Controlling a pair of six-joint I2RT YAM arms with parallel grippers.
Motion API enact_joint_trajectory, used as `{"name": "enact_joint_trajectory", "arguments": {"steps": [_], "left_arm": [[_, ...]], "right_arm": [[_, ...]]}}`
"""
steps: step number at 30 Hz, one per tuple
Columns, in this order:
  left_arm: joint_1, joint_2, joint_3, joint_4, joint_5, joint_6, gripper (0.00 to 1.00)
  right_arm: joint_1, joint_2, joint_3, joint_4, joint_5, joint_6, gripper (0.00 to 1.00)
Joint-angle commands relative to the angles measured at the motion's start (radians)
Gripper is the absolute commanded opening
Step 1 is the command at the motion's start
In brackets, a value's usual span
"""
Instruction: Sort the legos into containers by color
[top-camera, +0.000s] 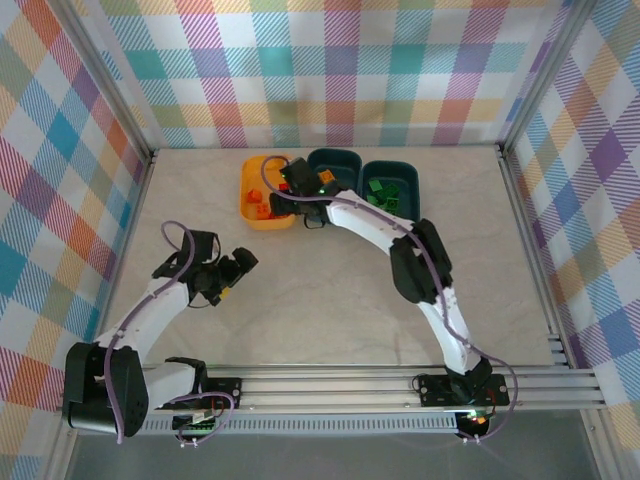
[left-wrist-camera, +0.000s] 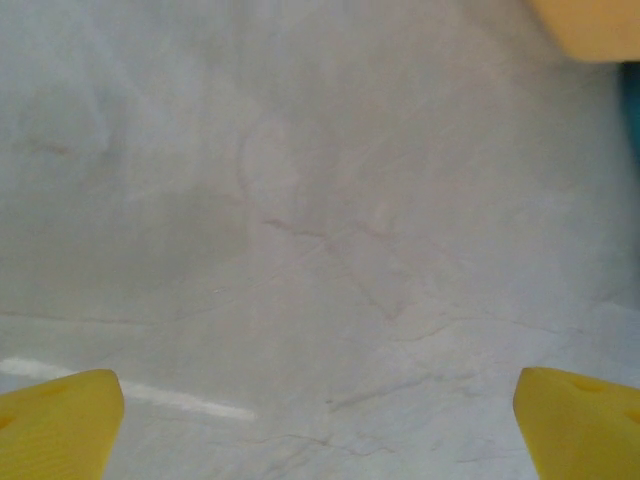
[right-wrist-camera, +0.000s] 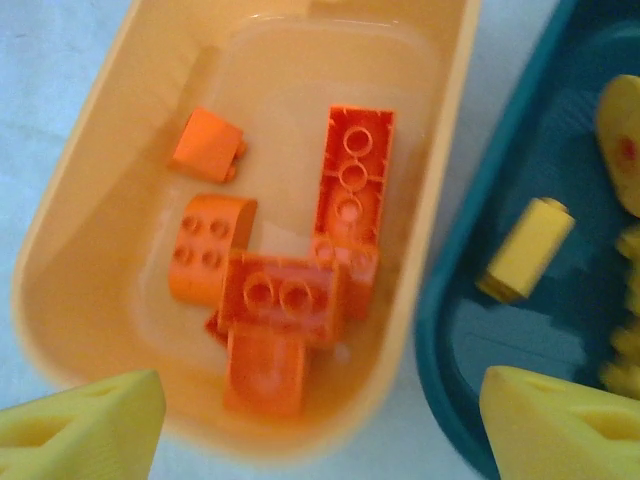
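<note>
Yellow fingertips (right-wrist-camera: 80, 425) of the right gripper (right-wrist-camera: 320, 428) were seen spread wide above the shallow orange-yellow plastic tub (right-wrist-camera: 60, 250), with nothing pinched between them. Inside that tub were heaped red-orange studded bricks (right-wrist-camera: 352, 170) (at least five could be counted). Just beside it, yellow bricks (right-wrist-camera: 525, 250) were contained in a dark teal plastic tub (right-wrist-camera: 450, 330); beyond that, green bricks (top-camera: 385, 192) were contained in a second teal tub (top-camera: 412, 172). Well apart from the orange-yellow tub, the left gripper (left-wrist-camera: 320, 430) was poised over the pale marbled table (left-wrist-camera: 300, 200), jaws spread and empty.
</note>
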Motion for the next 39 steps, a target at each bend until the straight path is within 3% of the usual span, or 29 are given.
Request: {"name": "enact_joint_trajectory", "arguments": {"steps": [1,3,5,8,11,16,19,23,27,32,34,36,39], "left_arm": [[-0.003,-0.049,0.074,-0.032,-0.022,0.019,1.0],[-0.013,-0.091,0.105,-0.04,-0.045,0.002,1.0],[-0.019,-0.131,0.148,-0.052,-0.041,-0.002,1.0],[-0.042,-0.205,0.222,-0.038,-0.017,0.0,1.0],[-0.073,-0.258,0.287,-0.033,-0.087,-0.007,1.0],[-0.138,-0.259,0.284,0.036,-0.256,-0.095,1.0],[-0.202,-0.188,0.326,-0.008,-0.328,-0.05,1.0],[-0.228,-0.151,0.286,0.062,-0.429,0.02,1.0],[-0.235,-0.185,0.154,0.297,-0.554,0.203,1.0],[-0.237,-0.203,-0.082,0.634,-0.666,0.348,1.0],[-0.237,-0.167,-0.18,0.831,-0.671,0.463,1.0],[-0.237,-0.093,-0.196,0.883,-0.685,0.579,1.0],[-0.232,0.062,-0.2,0.954,-0.802,0.689,1.0]], "right_arm": [[0.007,-0.256,-0.177,0.147,-0.009,-0.022,0.84],[0.009,-0.383,-0.33,0.221,-0.045,-0.026,0.89],[0.011,-0.494,-0.45,0.265,-0.092,-0.05,1.0],[0.017,-0.66,-0.59,0.26,-0.125,-0.076,1.0],[0.017,-0.834,-0.699,0.22,-0.114,-0.109,1.0],[0.017,-1.043,-0.942,0.372,0.078,-0.121,1.0],[0.004,-1.07,-1.011,0.391,0.237,-0.144,1.0],[-0.058,-1.142,-1.151,0.514,0.248,-0.213,1.0],[-0.181,-1.223,-1.327,0.73,0.167,-0.281,1.0],[-0.313,-1.205,-1.437,0.822,0.047,-0.383,1.0],[-0.343,-1.172,-1.483,0.888,-0.02,-0.454,1.0],[-0.361,-1.122,-1.532,0.989,-0.025,-0.519,1.0],[-0.391,-1.006,-1.572,1.111,-0.048,-0.595,1.0]]}}
